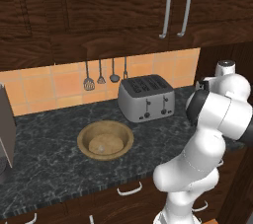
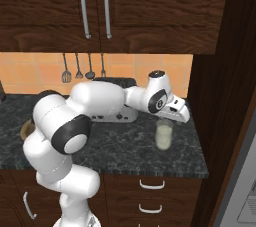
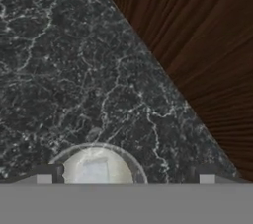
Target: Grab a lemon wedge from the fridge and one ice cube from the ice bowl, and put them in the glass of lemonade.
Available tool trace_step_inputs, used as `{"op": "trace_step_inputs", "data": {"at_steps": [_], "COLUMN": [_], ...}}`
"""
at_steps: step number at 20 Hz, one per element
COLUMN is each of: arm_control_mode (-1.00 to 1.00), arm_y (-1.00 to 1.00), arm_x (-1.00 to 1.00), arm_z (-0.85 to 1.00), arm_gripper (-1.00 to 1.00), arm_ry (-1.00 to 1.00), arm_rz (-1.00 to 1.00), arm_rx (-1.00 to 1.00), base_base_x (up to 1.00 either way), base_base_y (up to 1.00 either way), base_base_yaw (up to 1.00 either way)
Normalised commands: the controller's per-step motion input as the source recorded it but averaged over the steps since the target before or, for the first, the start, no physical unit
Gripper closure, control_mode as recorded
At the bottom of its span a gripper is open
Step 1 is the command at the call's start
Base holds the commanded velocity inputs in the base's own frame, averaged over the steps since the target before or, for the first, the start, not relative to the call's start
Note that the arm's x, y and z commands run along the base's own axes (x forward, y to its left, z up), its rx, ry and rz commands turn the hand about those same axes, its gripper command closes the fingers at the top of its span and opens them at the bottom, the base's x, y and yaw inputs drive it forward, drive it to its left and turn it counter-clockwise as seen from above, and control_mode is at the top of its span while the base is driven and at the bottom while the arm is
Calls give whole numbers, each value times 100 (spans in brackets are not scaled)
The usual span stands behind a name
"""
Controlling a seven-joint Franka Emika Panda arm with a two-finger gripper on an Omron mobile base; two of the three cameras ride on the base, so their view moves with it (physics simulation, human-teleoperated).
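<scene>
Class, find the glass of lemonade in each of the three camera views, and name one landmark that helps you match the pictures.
Left base view: not visible; the robot's arm fills that side.
Right base view: the glass of lemonade stands right of centre on the dark counter, just below the hand.
Hand view: its rim and pale liquid sit at bottom centre-left, seen from above.
Shared landmark: the black marbled counter; the toaster links both base views.
</scene>
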Motion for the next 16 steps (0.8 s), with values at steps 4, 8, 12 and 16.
{"op": "trace_step_inputs", "data": {"at_steps": [4, 8, 12, 16], "arm_control_mode": [-100, -100, -100, -100], "arm_y": [0, 31, 77, 91], "arm_x": [-38, -80, -83, -92], "arm_z": [0, 8, 21, 23], "arm_gripper": [-100, -100, -100, -100], "arm_ry": [-3, -21, -37, -34], "arm_rz": [-4, 0, 0, 0], "arm_rx": [5, -2, -9, -3], "base_base_x": [0, 0, 0, 0], "base_base_y": [0, 0, 0, 0], "base_base_yaw": [0, 0, 0, 0]}}
